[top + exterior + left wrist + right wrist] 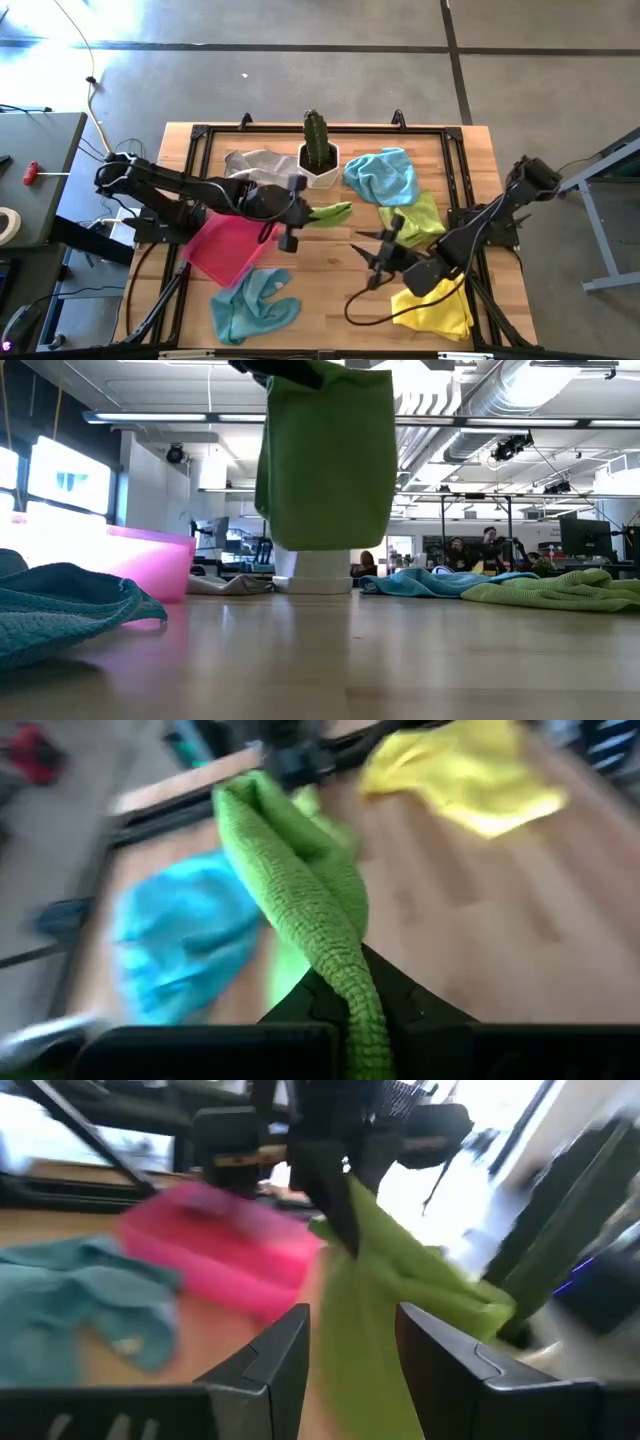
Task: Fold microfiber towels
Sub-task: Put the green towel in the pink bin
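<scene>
Lime towel [325,460] hangs clear of table [330,290], clenched in left gripper [293,210] so it drapes flat; right gripper [378,250] open nearby, ready for free edge.

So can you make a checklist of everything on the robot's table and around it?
Surface: wooden table, bare in the middle.
Job's things: lime green towel hangs lifted off the table; teal towel, yellow towel, light blue towel, grey towel and a second green towel lie crumpled.
Clutter: pink tray; cactus in a white pot.
Grippers: left gripper shut on the lime green towel; right gripper jaws open, facing the hanging towel.
Cables: black cable loops on the table; yellow cable on the floor.
Surroundings: concrete floor; people far behind in the low view.
</scene>
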Tool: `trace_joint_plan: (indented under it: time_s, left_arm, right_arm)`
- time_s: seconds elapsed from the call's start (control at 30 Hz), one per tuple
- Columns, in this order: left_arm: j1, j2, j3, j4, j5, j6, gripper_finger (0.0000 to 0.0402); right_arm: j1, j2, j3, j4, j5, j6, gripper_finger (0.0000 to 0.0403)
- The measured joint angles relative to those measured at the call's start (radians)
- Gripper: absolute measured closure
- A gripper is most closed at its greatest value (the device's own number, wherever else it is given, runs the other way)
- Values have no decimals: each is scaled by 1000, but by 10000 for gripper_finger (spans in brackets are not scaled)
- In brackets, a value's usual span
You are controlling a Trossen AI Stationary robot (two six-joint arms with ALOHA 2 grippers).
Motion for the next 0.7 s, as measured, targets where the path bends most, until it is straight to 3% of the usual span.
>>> trace_joint_plan:
  time_s: [0.13, 0.37, 0.5, 0.7]
  left_arm:
    - [-45, 146, -2, 28, 145, -97, 400]
    - [-181, 437, -5, 255, 216, -193, 400]
    - [-211, 488, -5, 306, 241, -294, 400]
    - [-208, 487, -3, 305, 237, -484, 379]
  right_arm:
    - [12, 13, 1, -139, -125, 229, 261]
    - [9, 87, 0, -240, -225, 492, 261]
    - [-7, 145, 0, -231, -244, 607, 261]
    - [-34, 277, -1, -136, -368, 688, 261]
